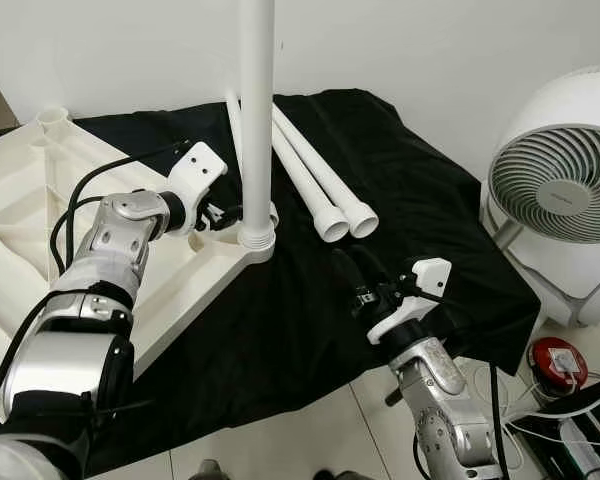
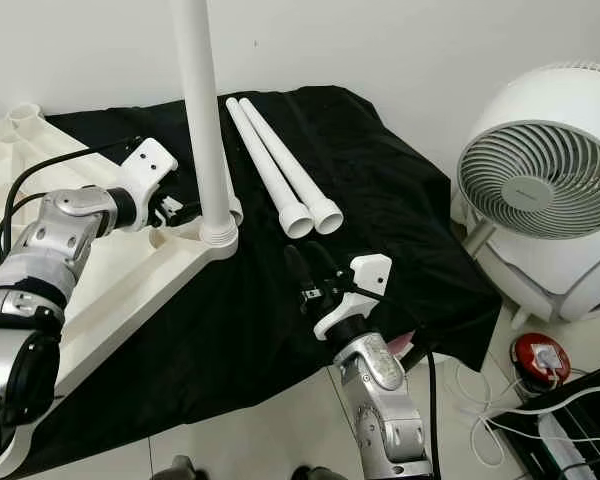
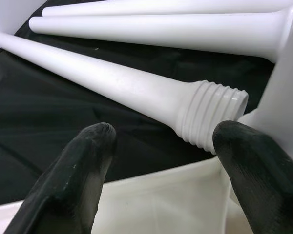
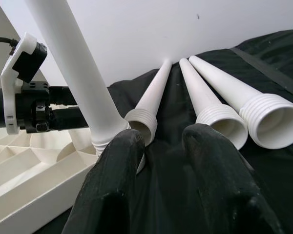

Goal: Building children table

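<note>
A black cloth (image 1: pixel 310 300) covers the floor, with the upturned white tabletop (image 1: pixel 40 230) on its left. One table leg (image 1: pixel 256 120) stands screwed upright in the corner; three loose legs (image 1: pixel 320 185) lie beside it. The left gripper (image 1: pixel 218 212) sits spread at that corner; the right gripper (image 2: pixel 302 262) hovers nearby, slightly parted, empty.

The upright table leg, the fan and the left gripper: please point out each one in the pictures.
Upright table leg (image 1: pixel 256 120), left eye view, on the middle of its shaft.
Fan (image 2: pixel 538 180), right eye view, on the centre of its round grille.
Left gripper (image 3: pixel 161 146), left wrist view, midway between its two black fingertips.
</note>
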{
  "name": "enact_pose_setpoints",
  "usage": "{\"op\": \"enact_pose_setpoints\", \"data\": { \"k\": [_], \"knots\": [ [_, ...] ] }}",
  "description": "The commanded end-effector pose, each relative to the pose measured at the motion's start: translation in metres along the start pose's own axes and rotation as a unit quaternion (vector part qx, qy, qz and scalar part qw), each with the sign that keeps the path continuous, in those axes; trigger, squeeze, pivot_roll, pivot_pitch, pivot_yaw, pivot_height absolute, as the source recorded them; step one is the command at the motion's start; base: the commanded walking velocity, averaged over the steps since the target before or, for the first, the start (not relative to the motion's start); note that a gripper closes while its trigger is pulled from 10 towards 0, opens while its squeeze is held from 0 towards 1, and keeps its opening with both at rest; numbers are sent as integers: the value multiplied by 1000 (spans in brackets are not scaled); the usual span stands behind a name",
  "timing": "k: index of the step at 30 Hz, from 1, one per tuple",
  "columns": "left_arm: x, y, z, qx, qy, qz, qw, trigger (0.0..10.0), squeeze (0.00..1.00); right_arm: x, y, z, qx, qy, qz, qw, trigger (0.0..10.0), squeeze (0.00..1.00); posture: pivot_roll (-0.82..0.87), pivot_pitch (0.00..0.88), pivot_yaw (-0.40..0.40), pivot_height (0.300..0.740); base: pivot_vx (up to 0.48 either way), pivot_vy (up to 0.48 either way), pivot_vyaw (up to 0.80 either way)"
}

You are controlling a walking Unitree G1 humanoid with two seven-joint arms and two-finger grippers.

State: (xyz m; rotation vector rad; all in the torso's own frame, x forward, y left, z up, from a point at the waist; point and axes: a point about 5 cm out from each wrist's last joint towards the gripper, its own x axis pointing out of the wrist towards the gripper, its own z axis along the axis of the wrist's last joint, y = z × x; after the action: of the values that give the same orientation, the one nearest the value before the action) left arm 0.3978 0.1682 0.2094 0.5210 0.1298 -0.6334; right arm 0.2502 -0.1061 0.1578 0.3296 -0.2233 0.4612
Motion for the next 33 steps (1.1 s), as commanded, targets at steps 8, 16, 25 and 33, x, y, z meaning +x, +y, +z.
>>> {"op": "enact_pose_setpoints", "data": {
  "k": [8, 16, 25, 33],
  "knots": [
    [9, 11, -3, 19, 15, 239, 971, 10000, 0, 0, 7, 1, -1, 14, 13, 1000, 10000, 0, -95, 203, -42, 740, 0, 0, 0],
    [18, 1, -2, 18, 10, 217, 976, 10000, 0, 0, 8, 3, -3, 23, 20, 1000, 10000, 0, -106, 222, -56, 740, 0, 0, 0],
    [23, -6, 0, 41, 2, 183, 982, 10000, 0, -2, 7, 3, -7, 31, 21, 999, 10000, 0, -103, 228, -56, 740, 0, 0, 0],
    [19, 1, 0, -13, -9, 215, 977, 10000, 0, -2, 7, 1, -7, 40, 18, 999, 10000, 0, -102, 229, -54, 740, 0, 0, 0]
  ]
}}
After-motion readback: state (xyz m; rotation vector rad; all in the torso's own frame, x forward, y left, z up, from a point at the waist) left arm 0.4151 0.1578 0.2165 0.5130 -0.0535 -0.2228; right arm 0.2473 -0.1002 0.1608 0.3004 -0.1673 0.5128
